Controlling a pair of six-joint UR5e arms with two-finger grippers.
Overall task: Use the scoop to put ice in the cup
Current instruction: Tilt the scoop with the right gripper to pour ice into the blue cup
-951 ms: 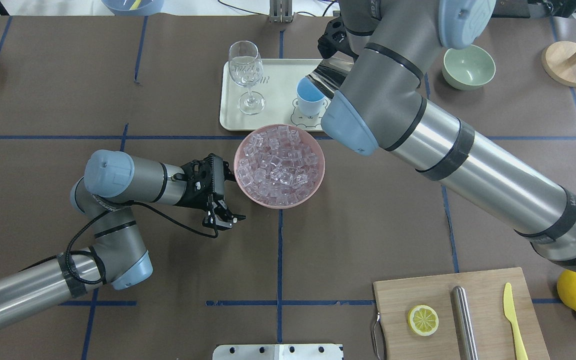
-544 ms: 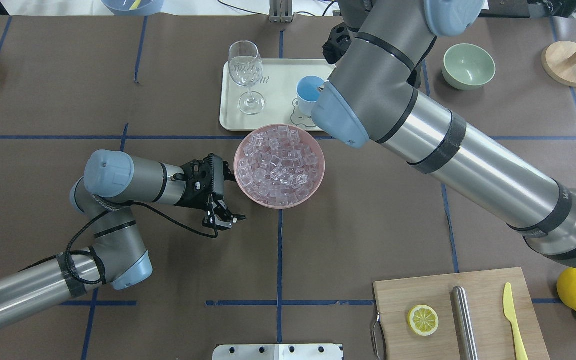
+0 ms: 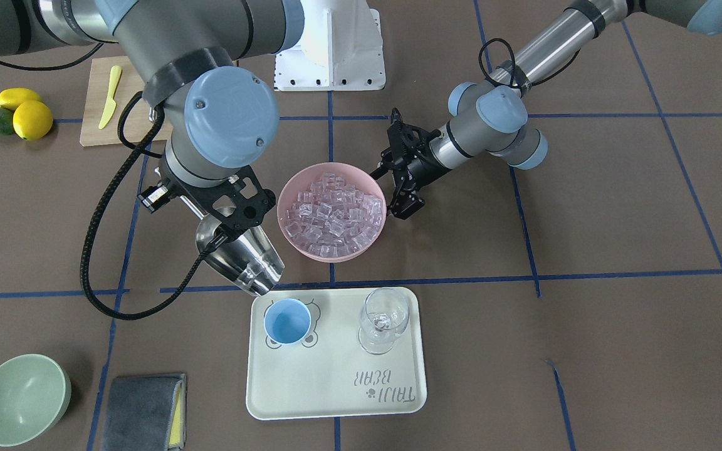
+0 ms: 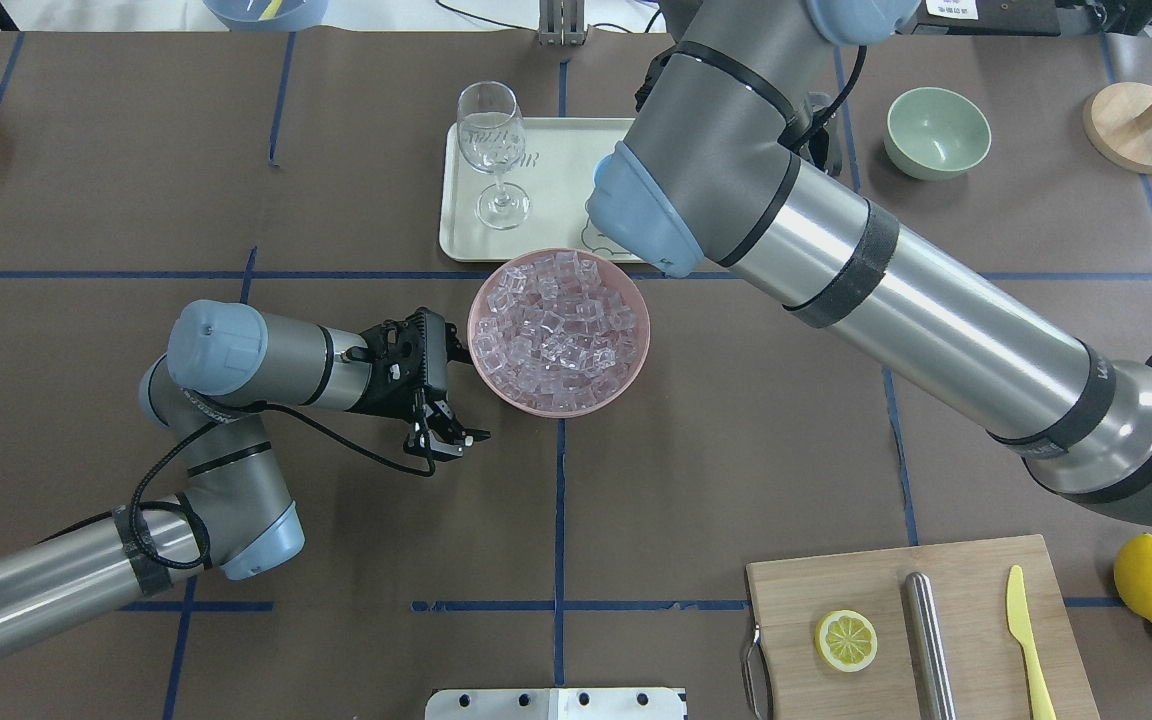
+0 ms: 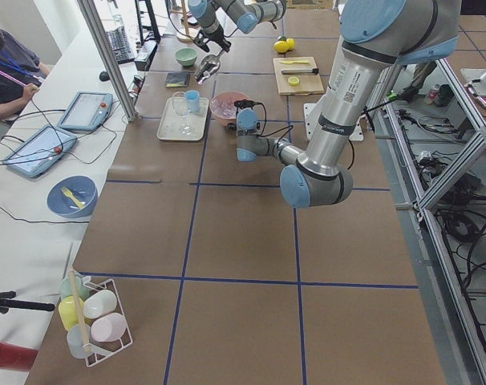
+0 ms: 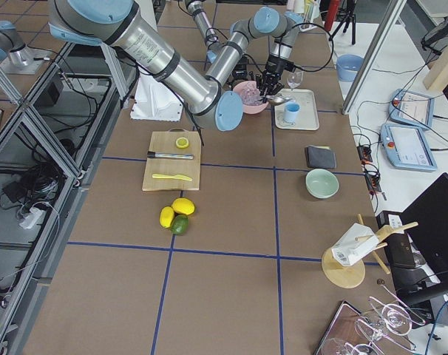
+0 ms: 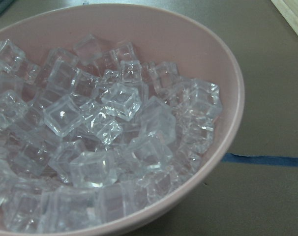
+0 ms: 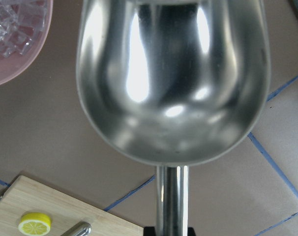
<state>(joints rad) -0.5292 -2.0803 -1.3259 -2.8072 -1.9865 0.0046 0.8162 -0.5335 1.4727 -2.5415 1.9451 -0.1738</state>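
The right fingers [image 8: 150, 231] pinched the scoop [image 3: 242, 260] by its handle. Its mouth tipped down just beside the cup [image 3: 287, 321] on the tray [image 3: 336, 388], apparently to pour, though the cup showed no ice. The left fingers [image 4: 444, 434], spread and holding nothing, sat beside the pink bowl [image 3: 286, 220], which held the ice [image 3: 329, 213] on the counter [image 3: 586, 219]. There was one scoop, one cup, two bowls and one glass [image 3: 385, 319]; the cubes were too many to count.
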